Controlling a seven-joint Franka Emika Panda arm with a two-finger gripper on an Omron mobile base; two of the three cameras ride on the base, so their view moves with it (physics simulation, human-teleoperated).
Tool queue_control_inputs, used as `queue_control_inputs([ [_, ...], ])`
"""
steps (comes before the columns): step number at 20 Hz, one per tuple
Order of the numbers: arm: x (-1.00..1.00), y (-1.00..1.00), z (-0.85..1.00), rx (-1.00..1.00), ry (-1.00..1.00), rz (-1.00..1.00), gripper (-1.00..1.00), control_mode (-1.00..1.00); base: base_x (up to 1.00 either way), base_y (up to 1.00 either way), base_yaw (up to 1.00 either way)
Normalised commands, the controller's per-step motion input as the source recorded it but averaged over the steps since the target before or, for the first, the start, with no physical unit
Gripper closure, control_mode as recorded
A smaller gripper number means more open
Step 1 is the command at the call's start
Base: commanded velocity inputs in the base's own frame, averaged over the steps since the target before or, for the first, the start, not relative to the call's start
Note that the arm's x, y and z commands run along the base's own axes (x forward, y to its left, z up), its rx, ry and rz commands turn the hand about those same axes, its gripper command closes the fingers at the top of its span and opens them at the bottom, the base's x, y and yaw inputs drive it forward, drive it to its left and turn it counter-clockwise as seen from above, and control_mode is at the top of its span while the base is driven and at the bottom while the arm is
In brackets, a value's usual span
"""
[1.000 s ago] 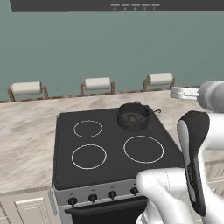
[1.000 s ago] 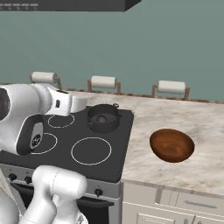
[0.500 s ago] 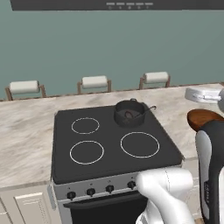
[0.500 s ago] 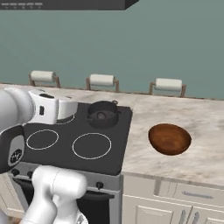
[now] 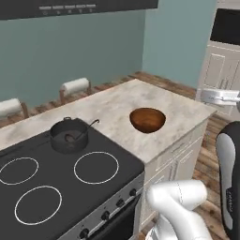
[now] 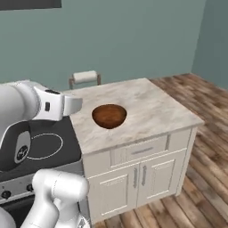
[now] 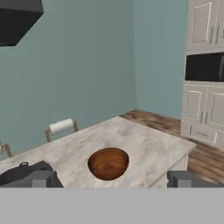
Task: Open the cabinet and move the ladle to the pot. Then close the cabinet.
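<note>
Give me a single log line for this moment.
ladle: in pot on stove | gripper: open, empty, in front of counter facing wooden bowl | cabinet: closing not confirmed

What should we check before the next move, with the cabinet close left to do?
1. Ladle in pot: ok. The ladle lies in the pot, handle leaning over the rim.
2. Pot placement: ok. It stands upright on the stove, on the back burner.
3. Tool empty: ok. The tool is open, with nothing between its fingers.
4. Cabinet door state: cannot tell.
5. Obstacles: ok. The wooden bowl sits on the counter, apart from the pot.
</note>
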Motion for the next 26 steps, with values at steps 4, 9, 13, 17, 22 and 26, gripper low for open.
queue_control_inputs([
  [4, 0.0, 0.0, 0.0, 0.0, 0.0, 0.0, -1.0, 1.0, 0.0, 0.0, -1.0],
  [9, 0.0, 0.0, 0.0, 0.0, 0.0, 0.0, -1.0, 1.0, 0.0, 0.0, -1.0],
  [13, 0.0, 0.0, 0.0, 0.0, 0.0, 0.0, -1.0, 1.0, 0.0, 0.0, -1.0],
  [17, 0.0, 0.0, 0.0, 0.0, 0.0, 0.0, -1.0, 1.0, 0.0, 0.0, -1.0],
  [22, 0.0, 0.0, 0.0, 0.0, 0.0, 0.0, -1.0, 1.0, 0.0, 0.0, -1.0],
  [26, 0.0, 0.0, 0.0, 0.0, 0.0, 0.0, -1.0, 1.0, 0.0, 0.0, -1.0],
])
